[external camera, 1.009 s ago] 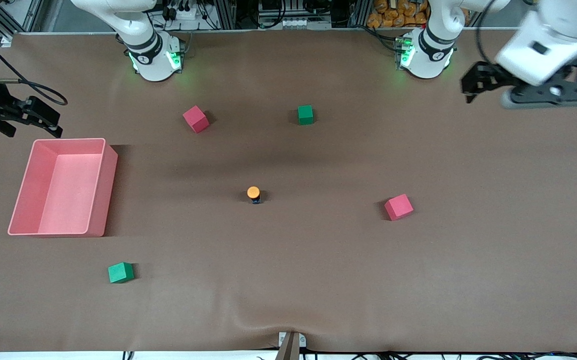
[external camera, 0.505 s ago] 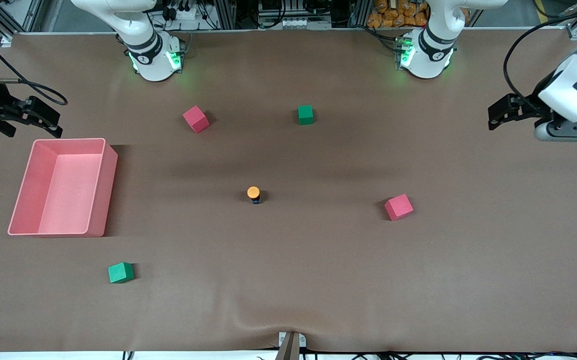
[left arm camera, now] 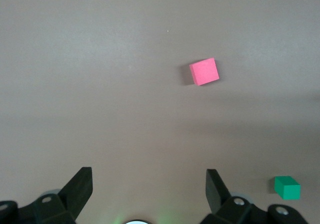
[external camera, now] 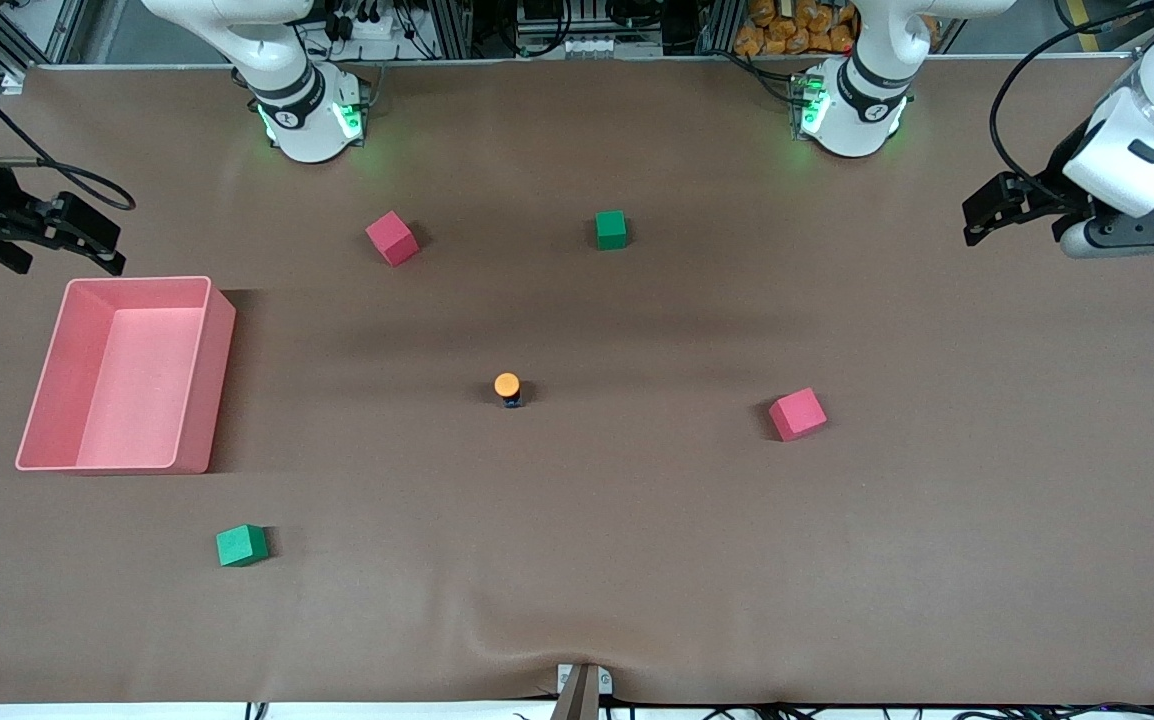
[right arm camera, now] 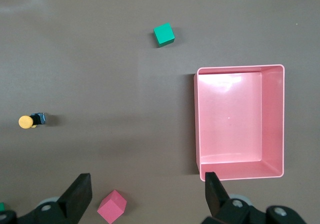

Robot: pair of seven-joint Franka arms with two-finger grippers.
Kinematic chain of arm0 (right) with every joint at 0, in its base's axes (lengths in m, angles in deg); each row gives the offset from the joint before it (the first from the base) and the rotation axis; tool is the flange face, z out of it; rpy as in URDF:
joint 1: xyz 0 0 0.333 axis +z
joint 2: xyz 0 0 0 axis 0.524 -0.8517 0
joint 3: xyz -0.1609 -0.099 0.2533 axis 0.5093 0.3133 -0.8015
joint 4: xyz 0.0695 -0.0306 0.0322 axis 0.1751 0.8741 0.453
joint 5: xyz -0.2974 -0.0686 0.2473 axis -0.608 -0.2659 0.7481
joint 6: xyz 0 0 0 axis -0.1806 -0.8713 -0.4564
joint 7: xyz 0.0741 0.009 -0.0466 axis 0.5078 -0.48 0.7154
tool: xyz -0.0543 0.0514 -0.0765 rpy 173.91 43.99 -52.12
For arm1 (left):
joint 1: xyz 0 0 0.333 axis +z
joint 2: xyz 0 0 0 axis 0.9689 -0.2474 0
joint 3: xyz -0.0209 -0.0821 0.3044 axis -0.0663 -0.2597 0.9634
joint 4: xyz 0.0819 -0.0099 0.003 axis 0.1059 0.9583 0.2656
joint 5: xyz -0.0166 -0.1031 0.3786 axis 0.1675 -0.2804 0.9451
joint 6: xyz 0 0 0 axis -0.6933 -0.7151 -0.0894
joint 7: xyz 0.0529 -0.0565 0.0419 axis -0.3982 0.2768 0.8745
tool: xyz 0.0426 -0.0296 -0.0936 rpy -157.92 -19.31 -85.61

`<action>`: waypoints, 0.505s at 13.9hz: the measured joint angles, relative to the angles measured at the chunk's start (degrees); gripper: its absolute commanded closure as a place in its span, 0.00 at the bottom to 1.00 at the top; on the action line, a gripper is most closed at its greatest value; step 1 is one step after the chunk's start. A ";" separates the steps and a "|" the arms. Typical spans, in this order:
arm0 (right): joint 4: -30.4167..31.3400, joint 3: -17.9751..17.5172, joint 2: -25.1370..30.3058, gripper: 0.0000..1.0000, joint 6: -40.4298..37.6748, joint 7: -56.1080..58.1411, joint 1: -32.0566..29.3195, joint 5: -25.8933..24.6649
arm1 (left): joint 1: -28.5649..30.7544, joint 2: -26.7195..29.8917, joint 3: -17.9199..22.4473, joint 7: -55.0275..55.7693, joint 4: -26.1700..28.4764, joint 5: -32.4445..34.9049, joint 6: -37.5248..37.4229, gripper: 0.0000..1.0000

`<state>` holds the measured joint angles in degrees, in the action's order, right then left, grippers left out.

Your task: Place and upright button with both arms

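The button point(external camera: 507, 387) stands with its orange cap up on its dark body in the middle of the table. It also shows in the right wrist view point(right arm camera: 29, 120). My left gripper point(external camera: 982, 212) is open and empty, held high over the left arm's end of the table, well away from the button. Its fingers frame bare table in the left wrist view point(left arm camera: 148, 178). My right gripper point(external camera: 102, 245) is open and empty, held over the right arm's end of the table by the pink bin point(external camera: 222, 380). Its jaws stand wide apart in the right wrist view point(right arm camera: 146, 181).
The pink bin point(right arm camera: 197, 119) is empty. Two red cubes point(external camera: 392, 238) point(external camera: 797, 414) and two green cubes point(external camera: 611, 229) point(external camera: 241, 545) lie scattered round the button. The left wrist view shows a red cube point(left arm camera: 204, 71) and a green cube point(left arm camera: 287, 187).
My left gripper has shifted a little and come slightly lower, and is still moving. The right arm and the button have not moved.
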<state>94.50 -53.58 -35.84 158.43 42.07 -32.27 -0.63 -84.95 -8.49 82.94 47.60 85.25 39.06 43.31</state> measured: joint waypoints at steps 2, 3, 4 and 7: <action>0.00 0.00 0.00 0.00 -0.01 0.00 0.00 0.00 | 1.21 0.94 0.05 0.00 0.46 0.00 0.00 0.00; 0.00 0.00 0.00 0.00 -0.01 0.00 0.00 0.00 | 2.14 1.15 0.06 -0.03 0.47 0.00 0.00 0.00; 0.00 0.00 0.00 0.00 -0.01 0.00 0.00 0.00 | 2.85 1.20 0.12 -0.06 0.37 0.00 0.11 0.00; 0.00 0.00 0.00 0.00 -0.01 0.00 0.00 0.00 | 3.33 1.20 0.13 -0.06 -0.48 0.00 0.52 0.00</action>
<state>94.50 -53.58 -35.84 158.41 42.07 -32.27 -0.63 -81.63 -7.29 83.07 47.54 84.78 39.06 43.82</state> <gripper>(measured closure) 0.000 0.000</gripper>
